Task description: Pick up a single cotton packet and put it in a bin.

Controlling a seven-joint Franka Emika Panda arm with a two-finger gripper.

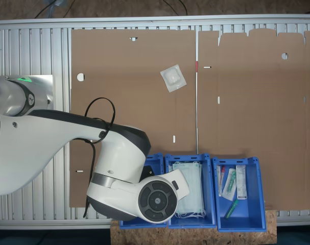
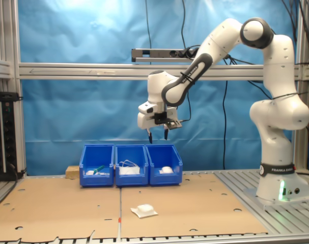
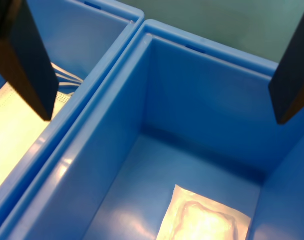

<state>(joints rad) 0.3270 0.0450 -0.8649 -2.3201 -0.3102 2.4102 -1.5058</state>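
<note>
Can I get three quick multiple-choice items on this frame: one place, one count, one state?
1. Where does the packet outside the bins lie?
A. on the cardboard
B. on the metal rails
C. on the mask bin's rim

2. How many blue bins stand in the row?
A. two
B. three
C. four

3. How is the tool?
A. shut on a packet
B. open and empty
C. shut on a mask

Key:
1 A, the packet rests on the cardboard.
2 B, three bins stand side by side.
3 B, the tool hangs above the bin with fingers apart, nothing between them.
</note>
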